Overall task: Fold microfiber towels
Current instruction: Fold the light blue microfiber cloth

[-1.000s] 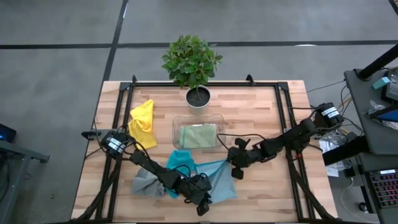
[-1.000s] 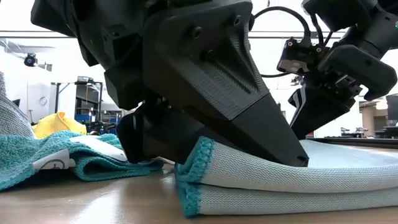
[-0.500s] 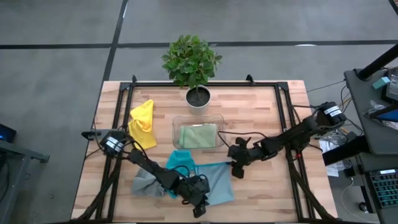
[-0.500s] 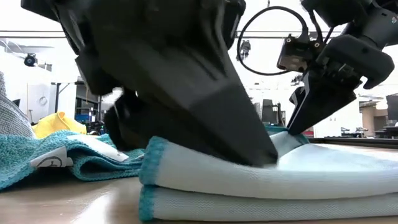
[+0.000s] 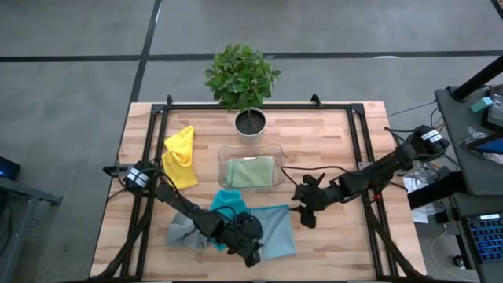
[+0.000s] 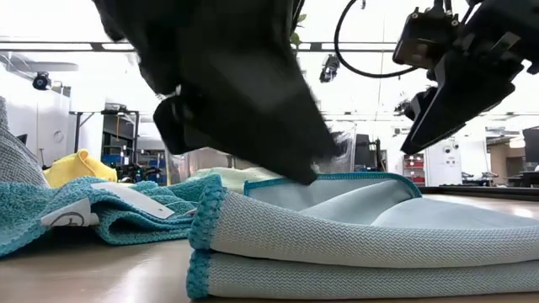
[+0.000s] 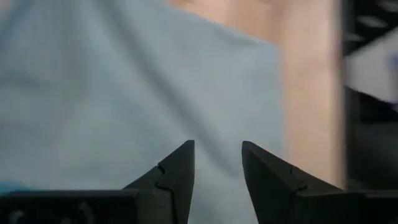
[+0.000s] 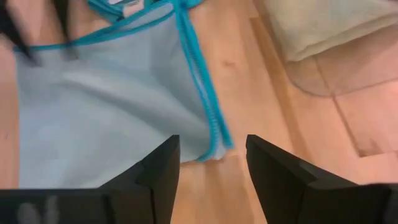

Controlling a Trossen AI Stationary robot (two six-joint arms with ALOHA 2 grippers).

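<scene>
The high camera hung above and looked straight down on the whole worktop [image 5: 314,141] and both arms. The low camera sat at worktop height near the front edge, facing level across into the room, very close to the folded light blue towel [image 6: 354,244]. Each wrist camera looked forward past its own tool, the left tool [image 7: 217,168] and the right tool [image 8: 211,168], closely down onto that same towel, which all four views shared.

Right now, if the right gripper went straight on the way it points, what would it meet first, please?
Most likely the light blue towel: the open right gripper points down at that towel's teal-edged corner, with bare wooden table beside it. Depth is hard to judge.
</scene>
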